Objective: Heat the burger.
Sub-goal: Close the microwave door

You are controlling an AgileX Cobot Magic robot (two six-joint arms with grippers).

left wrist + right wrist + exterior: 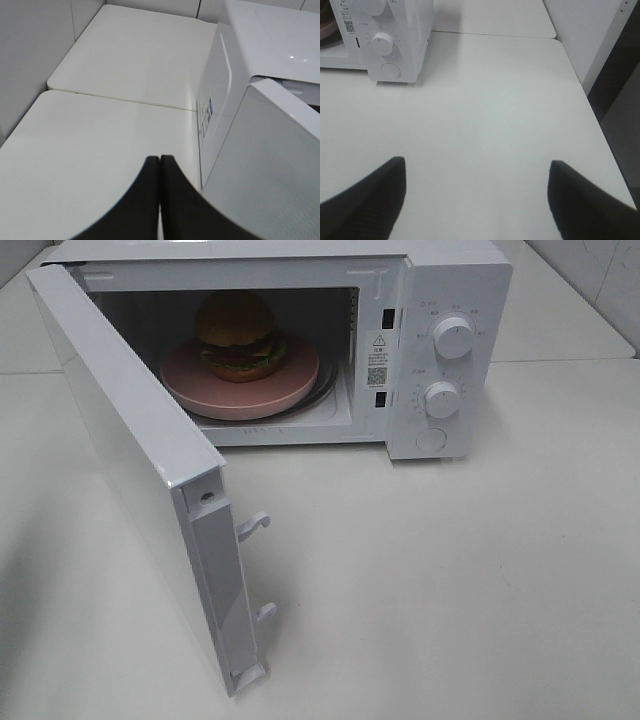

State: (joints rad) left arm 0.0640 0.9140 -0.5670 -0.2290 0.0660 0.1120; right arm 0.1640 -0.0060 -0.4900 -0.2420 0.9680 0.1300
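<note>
The burger (238, 337) sits on a pink plate (185, 382) inside the microwave (455, 275), roughly centred in the cavity, so loading looks done. The door (130, 470) stands wide open, swung out on the left side, its two latch hooks (253, 525) pointing into free air, well apart from the slots (384, 316) beside the control panel. On that panel there are an upper knob (454, 338), a lower knob (440, 399) and a round button (431, 439) beneath them.

Neither arm shows in the high view. In the left wrist view the left fingers (147, 200) are pressed fully together with nothing between them, near the outer face of the open door; whether they touch it I cannot tell. The right fingers (375, 195) are spread wide and hold nothing, above the bare surface (450, 570) with the control panel ahead of them.

The step in hand appears to be closing the door. That calls for the closed left fingers to push against the door's outer face, near its free edge, and swing it round until both hooks seat in the slots. The plate seems to lie clear of the door's path. Afterwards a knob will probably need turning, which suits the right side.
</note>
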